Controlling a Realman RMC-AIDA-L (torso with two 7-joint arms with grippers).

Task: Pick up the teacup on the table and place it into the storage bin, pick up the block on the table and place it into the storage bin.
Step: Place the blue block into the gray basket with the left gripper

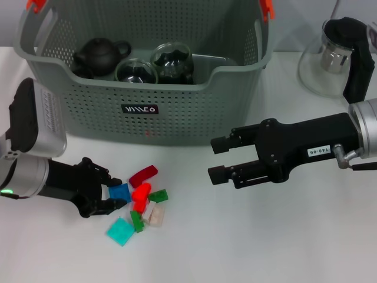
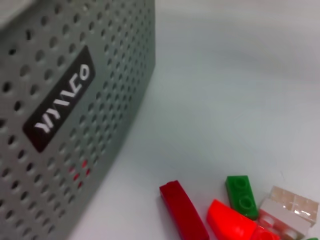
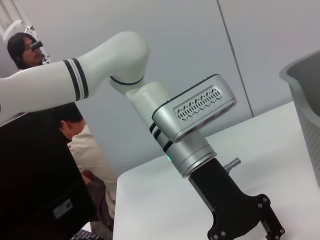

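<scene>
- White table (image 1: 283, 247) carries everything.
- Storage bin (image 1: 177, 112): grey-green perforated basket at the far centre-left, black label (image 1: 139, 109) on its near wall, orange clips (image 1: 268, 7) on the handles.
- Inside the bin: a black teapot (image 1: 99, 56) at the left, two glass teacups (image 1: 136, 72) (image 1: 172, 59) beside it, all upright.
- Right gripper (image 1: 217, 159): black, hovers mid-right over bare table near the bin's right front corner, fingers parted a moderate gap, holding nothing.
- Left gripper (image 1: 113, 191): low at the near left, at the left edge of the block pile, fingers on either side of a blue block (image 1: 119, 192) and touching it; block looks still on the table.
- Glass teapot (image 1: 333, 59) with black lid and handle, far right, outside the bin.
- Block pile near the bin's front: dark red block (image 1: 143, 174), bright red block (image 1: 141, 193), green block (image 1: 158, 196), clear block (image 1: 154, 213), another green block (image 1: 137, 221), teal block (image 1: 120, 231) nearest, slightly apart.
- Left wrist view: dark red, bright red, green and clear blocks just beside the bin's labelled wall.
</scene>
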